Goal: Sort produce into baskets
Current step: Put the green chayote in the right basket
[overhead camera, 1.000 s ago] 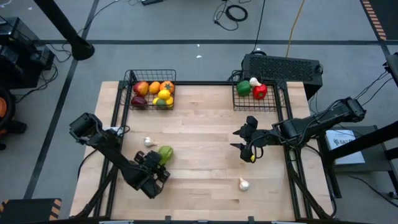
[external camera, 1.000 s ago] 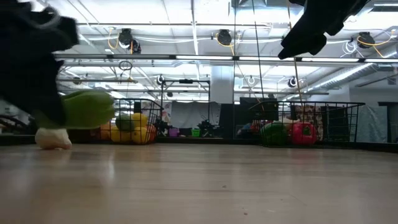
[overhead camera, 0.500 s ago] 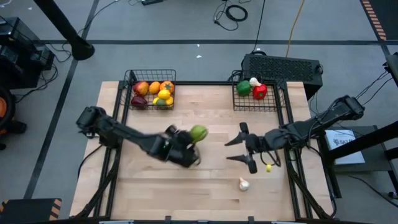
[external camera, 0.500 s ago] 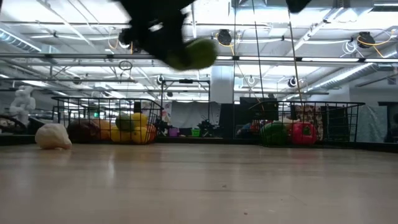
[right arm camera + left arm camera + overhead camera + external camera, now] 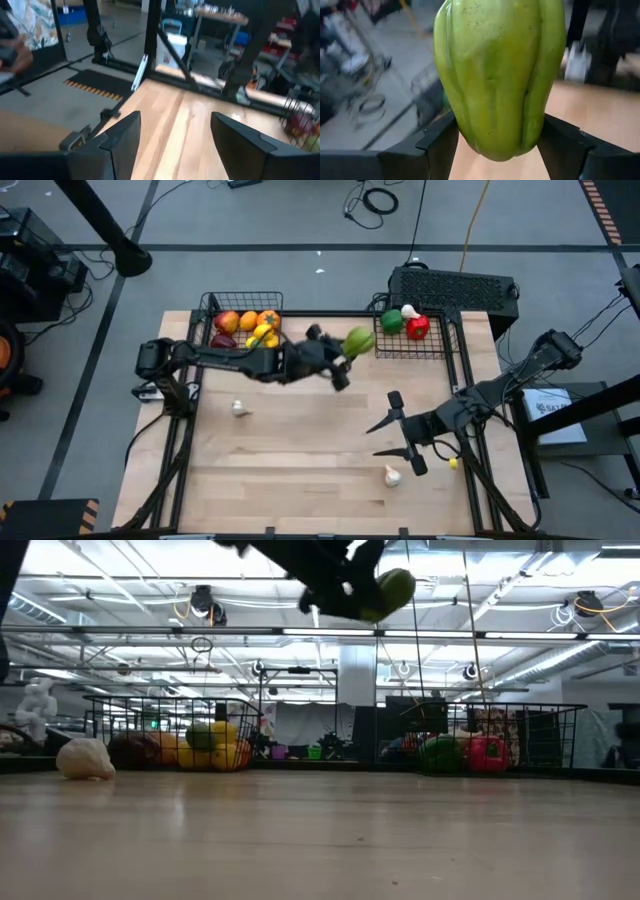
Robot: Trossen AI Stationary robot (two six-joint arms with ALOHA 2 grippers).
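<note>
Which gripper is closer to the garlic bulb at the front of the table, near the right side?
The right gripper. It hangs open high up, a little behind the garlic bulb, while the left gripper is far across the table, holding a green pepper by the right basket.

green pepper [image 5: 359,340] just beside right basket [image 5: 384,350]

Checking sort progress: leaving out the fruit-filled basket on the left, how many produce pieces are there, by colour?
White: 3, one garlic in the right basket, two garlic bulbs on the table
Green: 2, green pepper in that basket, green piece in the left gripper
Red: 1, red pepper in that basket
Total: 6
</note>
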